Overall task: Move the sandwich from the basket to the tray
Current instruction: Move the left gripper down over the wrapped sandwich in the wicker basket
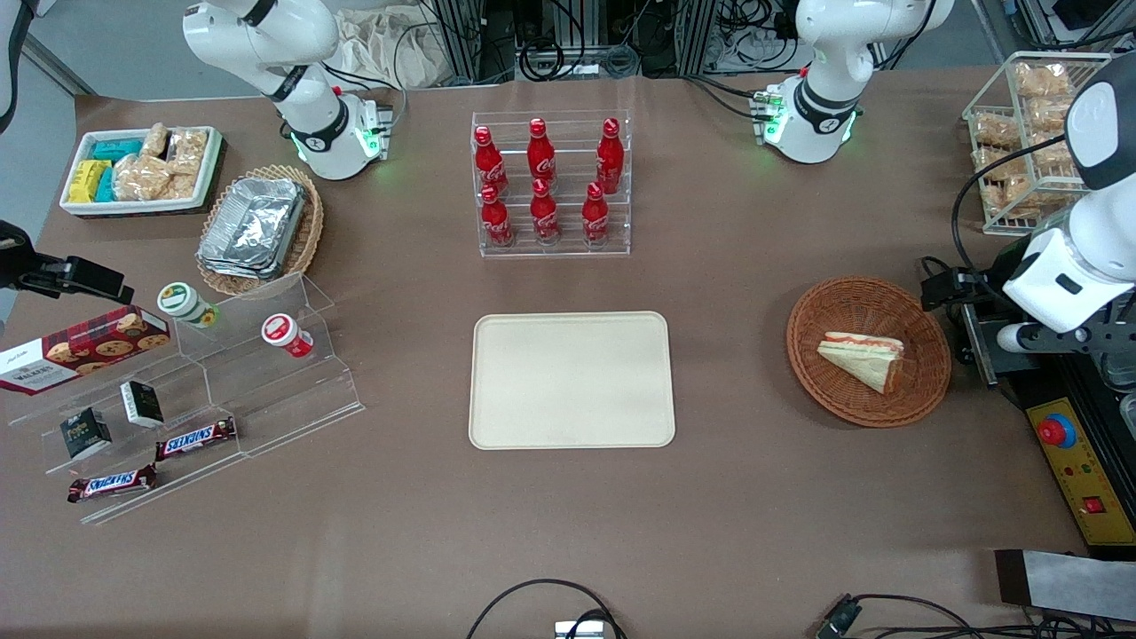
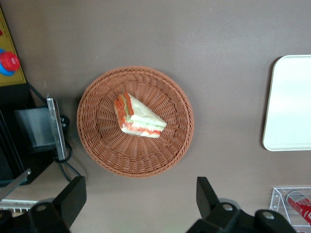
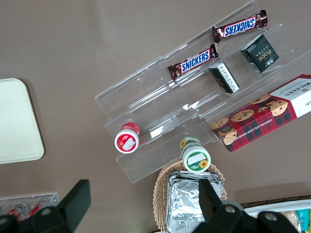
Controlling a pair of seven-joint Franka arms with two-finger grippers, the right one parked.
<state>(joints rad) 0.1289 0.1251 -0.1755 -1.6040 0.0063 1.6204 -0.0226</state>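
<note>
The sandwich [image 1: 863, 357] is a white bread wedge with red and green filling. It lies in the round reddish-brown basket [image 1: 830, 390] toward the working arm's end of the table. The cream tray [image 1: 571, 379] lies flat and bare at the table's middle, beside the basket. My left gripper [image 2: 141, 196] is open and empty, high above the table with bare tabletop between its fingers, apart from the basket [image 2: 104, 150] and sandwich [image 2: 138, 117]. Its white hand [image 1: 1061, 280] shows at the working arm's end in the front view. The tray's edge [image 2: 289, 102] shows too.
A clear rack of red cola bottles [image 1: 550, 182] stands farther from the front camera than the tray. A control box with a red button [image 1: 1056, 431] and a metal bracket [image 1: 976, 346] sit beside the basket. A wire basket of snacks [image 1: 1025, 133] stands near the table corner.
</note>
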